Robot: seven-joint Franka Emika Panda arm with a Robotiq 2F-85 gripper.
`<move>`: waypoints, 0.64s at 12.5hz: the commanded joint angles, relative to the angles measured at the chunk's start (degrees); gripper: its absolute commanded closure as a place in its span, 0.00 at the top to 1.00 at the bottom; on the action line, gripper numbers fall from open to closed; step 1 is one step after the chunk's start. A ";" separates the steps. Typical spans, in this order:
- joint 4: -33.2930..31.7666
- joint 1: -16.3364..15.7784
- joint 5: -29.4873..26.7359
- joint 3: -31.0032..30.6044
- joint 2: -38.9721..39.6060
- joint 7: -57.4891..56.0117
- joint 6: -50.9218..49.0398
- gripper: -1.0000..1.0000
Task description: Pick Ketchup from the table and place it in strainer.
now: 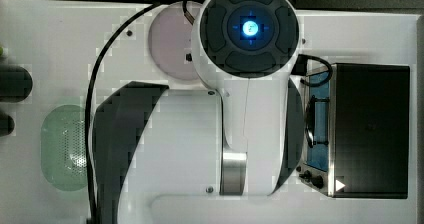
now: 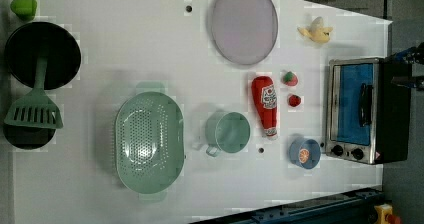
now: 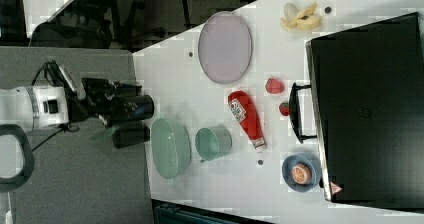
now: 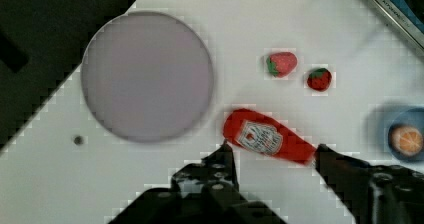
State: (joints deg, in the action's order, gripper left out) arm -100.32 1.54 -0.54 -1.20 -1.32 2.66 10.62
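Note:
The ketchup is a long red squeeze bottle with a white label, lying flat on the white table between the green cup and two strawberries. It also appears as the ketchup in the right view. In the wrist view my gripper is open high above the table, its two black fingers standing apart on either side of the ketchup far below. Nothing is held. The strainer, a pale green oval perforated basket, sits empty towards the left view's left. It shows again as the strainer and the strainer.
A green cup stands between strainer and ketchup. Nearby are two strawberries, a grey-lilac plate, a banana, a blue bowl with an orange slice and a toaster oven. A black pan and a green spatula lie at the left view's left.

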 commanded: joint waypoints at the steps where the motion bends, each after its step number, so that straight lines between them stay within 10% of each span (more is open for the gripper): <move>1: -9.58 5.77 -1.00 -2.15 -13.52 0.18 -9.46 0.79; 3: -10.33 5.66 -1.01 -2.30 -13.02 -0.29 -9.02 1.00; 8: -14.63 5.48 -1.01 -3.81 -8.65 -10.25 -1.92 1.00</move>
State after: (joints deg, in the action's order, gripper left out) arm -112.80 6.72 -1.12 -3.60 -14.10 -1.02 8.82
